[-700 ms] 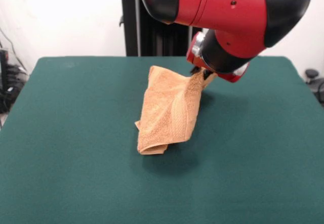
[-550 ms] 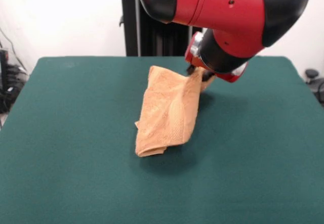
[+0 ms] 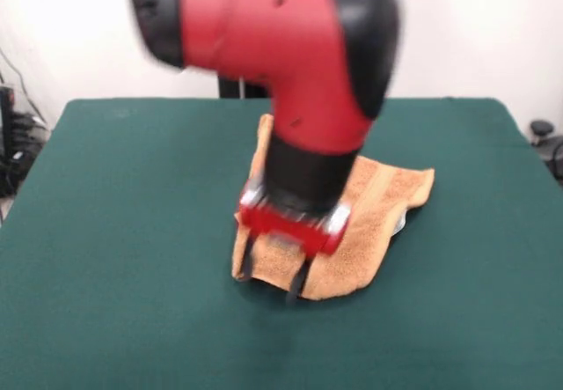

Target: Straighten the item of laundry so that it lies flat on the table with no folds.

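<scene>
The orange-tan towel (image 3: 387, 198), the item of laundry, lies on the green table (image 3: 106, 231) near its middle. Its right part is spread out to a corner at the right, and a woven band shows there. Its left part is hidden behind the arm, so I cannot tell whether folds are left there. My gripper (image 3: 267, 288) hangs low over the towel's near left edge. It is open, its two dark fingers (image 3: 244, 262) apart with nothing held between them. The arm is blurred.
Dark equipment and cables (image 3: 13, 143) stand beside the table's left edge. A small dark object (image 3: 542, 130) sits beyond the right edge. Green cloth stretches wide to the left, to the right and in front of the towel.
The gripper has let go of the towel's raised corner. That part has dropped to the right onto the table. The arm has swung left and down over the towel's near edge.
</scene>
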Robot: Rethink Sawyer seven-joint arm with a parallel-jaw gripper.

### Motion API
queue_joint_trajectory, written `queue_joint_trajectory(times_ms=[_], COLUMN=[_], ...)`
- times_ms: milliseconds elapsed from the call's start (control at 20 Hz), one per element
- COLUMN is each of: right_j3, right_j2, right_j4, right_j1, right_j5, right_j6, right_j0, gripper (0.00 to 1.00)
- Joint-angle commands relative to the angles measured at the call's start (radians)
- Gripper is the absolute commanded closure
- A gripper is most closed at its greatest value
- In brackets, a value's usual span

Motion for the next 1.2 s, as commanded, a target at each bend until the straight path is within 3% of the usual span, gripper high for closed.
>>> queue_joint_trajectory(times_ms=[50, 250, 900, 1200], right_j3=[0.148, 0.165, 0.119, 0.022], right_j2=[-0.020, -0.021, 0.005, 0.064], right_j4=[-0.106, -0.067, 0.014, 0.075], right_j1=[0.152, 0.125, 0.129, 0.075], right_j5=[-0.367, -0.329, -0.184, 0.157], right_j6=[0.167, 0.096, 0.028, -0.122], right_j0=[0.089, 0.085, 0.082, 0.054], gripper=[0.00, 0.00, 0.00, 0.00])
